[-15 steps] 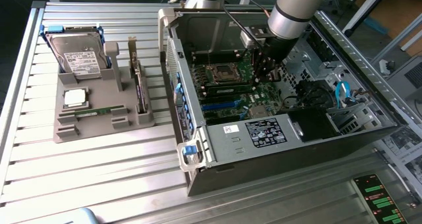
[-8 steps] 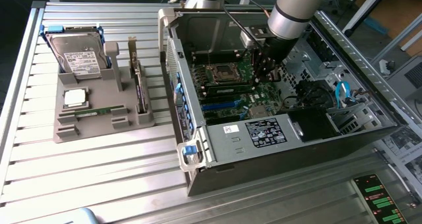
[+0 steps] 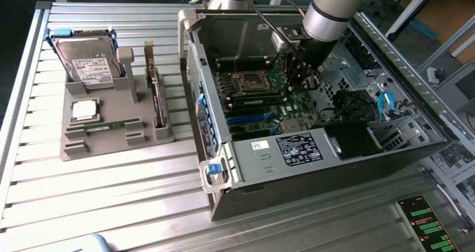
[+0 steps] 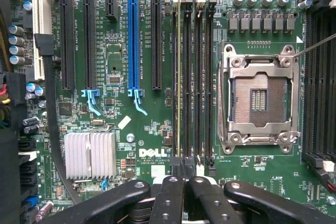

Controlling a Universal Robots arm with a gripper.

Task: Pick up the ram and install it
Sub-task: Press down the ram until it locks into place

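A long thin green ram stick [image 3: 104, 125] lies flat in the grey holder [image 3: 111, 104] on the table, at the exterior view's left. My gripper [image 3: 301, 84] is far from it, inside the open computer case [image 3: 312, 146], just above the motherboard [image 3: 278, 110] beside the processor socket [image 3: 248, 80]. In the wrist view the gripper [image 4: 184, 167] is shut, its tips at the end of the row of memory slots [image 4: 193, 77]. Nothing shows between the tips. A thin greenish edge [image 4: 178, 77] runs along one of those slots; a green strip [image 3: 256, 100] also shows there from outside.
The holder also carries a hard drive [image 3: 88, 63], a square silver processor chip [image 3: 84, 110] and an upright expansion card [image 3: 156, 96]. The case walls stand around the arm. A silver heatsink [image 4: 89, 153], blue and black card slots [image 4: 133, 35] and the empty socket [image 4: 258, 98] lie near the gripper.
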